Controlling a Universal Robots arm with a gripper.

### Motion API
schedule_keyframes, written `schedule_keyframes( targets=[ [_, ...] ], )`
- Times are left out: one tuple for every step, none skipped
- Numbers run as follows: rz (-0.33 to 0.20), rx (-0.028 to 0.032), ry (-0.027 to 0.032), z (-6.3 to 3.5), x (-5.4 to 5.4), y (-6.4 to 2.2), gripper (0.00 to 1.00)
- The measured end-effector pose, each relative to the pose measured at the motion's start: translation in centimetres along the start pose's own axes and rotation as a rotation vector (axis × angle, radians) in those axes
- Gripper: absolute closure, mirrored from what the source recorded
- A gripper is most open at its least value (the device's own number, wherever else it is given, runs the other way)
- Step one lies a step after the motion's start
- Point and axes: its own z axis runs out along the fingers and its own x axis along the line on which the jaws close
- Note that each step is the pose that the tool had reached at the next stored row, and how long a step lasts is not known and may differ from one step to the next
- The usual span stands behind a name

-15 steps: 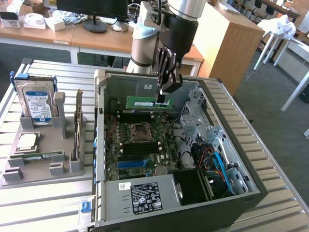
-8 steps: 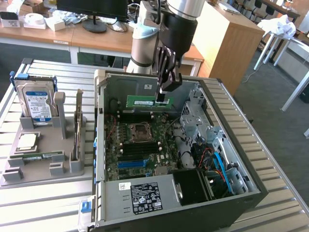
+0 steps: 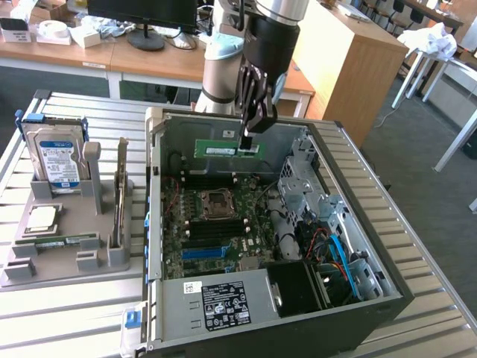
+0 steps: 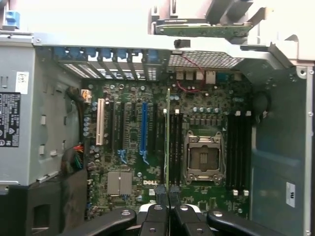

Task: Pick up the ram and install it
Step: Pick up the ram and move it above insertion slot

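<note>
Item: open tower computer case, lying on its side on a slatted metal surface, motherboard facing up. Held item: the ram, a green stick clamped near one end by the pincer, whose two fingers are pressed together on its upper edge. It hangs above the case opening, touching nothing below, long side level and contact edge down. We judge this grip is chosen so that the edge can meet a slot squarely. In the wrist view the ram appears edge-on as a thin line running out from the pincer, lying along the black memory slots just beside the empty processor socket; a second bank of slots sits on the socket's far side. Nearby on the board: a blue expansion slot and a white one, neither meant for this part. Possible obstructions, in our judgement: the case walls around the opening, the drive cage toward the exterior view's right, and a blue cable beyond it; the power supply lies well apart. Outside the case, at the exterior view's left: a grey holding fixture carrying a hard drive, a square processor chip and an upright card.
</note>
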Motion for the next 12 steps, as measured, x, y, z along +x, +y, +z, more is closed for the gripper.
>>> schedule_keyframes(
  targets=[
    [0.000,0.0005,0.0000,0.01,-0.21,0.00,0.88],
    [0.000,0.0011,0.0000,0.01,-0.41,-0.01,0.88],
    [0.000,0.0014,0.0000,0.01,-0.55,-0.01,0.88],
    [0.000,0.0015,0.0001,0.01,-0.57,-0.01,0.88],
    [0.000,0.0015,0.0001,0.01,-0.57,-0.01,0.88],
    [0.000,0.0016,0.0000,0.01,-0.57,-0.01,0.88],
    [0.000,0.0015,0.0000,0.01,-0.57,-0.01,0.88],
    [0.000,0.0015,0.0000,0.01,-0.57,-0.01,0.88],
    [0.000,0.0016,-0.0001,0.03,-0.58,-0.01,0.88],
    [0.000,0.0017,-0.0003,0.08,-0.58,-0.02,0.88],
    [0.000,0.0016,-0.0005,0.15,-0.58,-0.02,0.88],
    [0.000,0.0016,-0.0008,0.23,-0.58,-0.02,0.88]
  ],
)
